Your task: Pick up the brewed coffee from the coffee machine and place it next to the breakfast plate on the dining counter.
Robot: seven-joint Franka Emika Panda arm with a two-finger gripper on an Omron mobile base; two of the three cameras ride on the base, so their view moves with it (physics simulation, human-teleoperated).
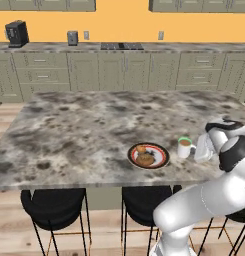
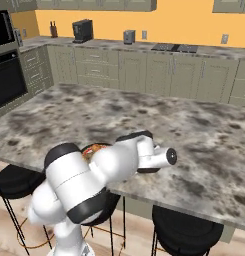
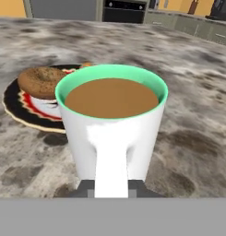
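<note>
The brewed coffee (image 3: 112, 120) sits upright in my gripper (image 3: 111, 186), clamped by its handle, beside the breakfast plate (image 3: 16, 109) near the table's (image 1: 84, 125) front edge.

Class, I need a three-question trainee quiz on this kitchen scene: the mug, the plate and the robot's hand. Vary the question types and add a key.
1. True or false: the small white green-rimmed mug of brown coffee stands on the mottled grey-brown marble island counter.
2. Seen from the left base camera, the mug is on which side of the round dark-rimmed plate of pastries? A left, B right, C on top of it.
3. Fill in: the robot's hand is ____ on the mug's handle.

Key: 1 true. 2 B, beside the plate with a small gap. 3 shut; its dark fingers flank the white handle.
</note>
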